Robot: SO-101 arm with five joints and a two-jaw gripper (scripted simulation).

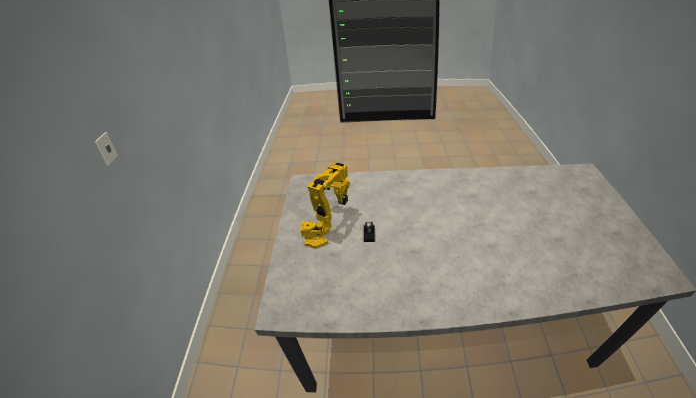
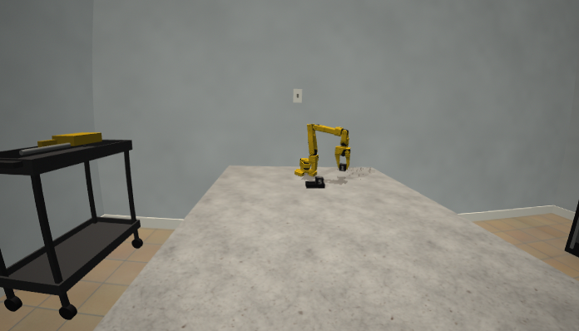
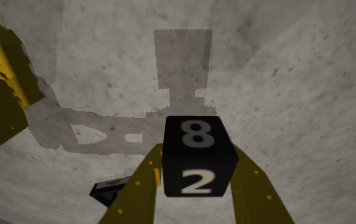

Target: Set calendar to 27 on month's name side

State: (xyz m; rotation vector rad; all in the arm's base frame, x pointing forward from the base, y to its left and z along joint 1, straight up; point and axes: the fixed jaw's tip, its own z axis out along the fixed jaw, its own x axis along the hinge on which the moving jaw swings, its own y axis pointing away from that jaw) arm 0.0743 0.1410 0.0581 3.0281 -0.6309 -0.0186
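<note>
My gripper (image 3: 200, 165) is shut on a black digit cube (image 3: 199, 155) and holds it above the table. The cube's faces toward the wrist camera read 8 and 2. It also shows in the top view (image 1: 344, 199) and in the exterior view (image 2: 342, 167). The black tray (image 2: 315, 184) lies flat on the table in front of the arm's base, and a second black cube (image 2: 319, 180) stands in it with a digit that looks like 5 facing the exterior camera. The tray also shows in the top view (image 1: 369, 232), and its corner in the wrist view (image 3: 110, 188).
The yellow arm's base (image 1: 314, 234) stands near the middle of the table's left edge in the top view. A black cart (image 2: 64, 207) stands on the floor beside the table. A dark server rack (image 1: 385, 39) stands against the back wall.
</note>
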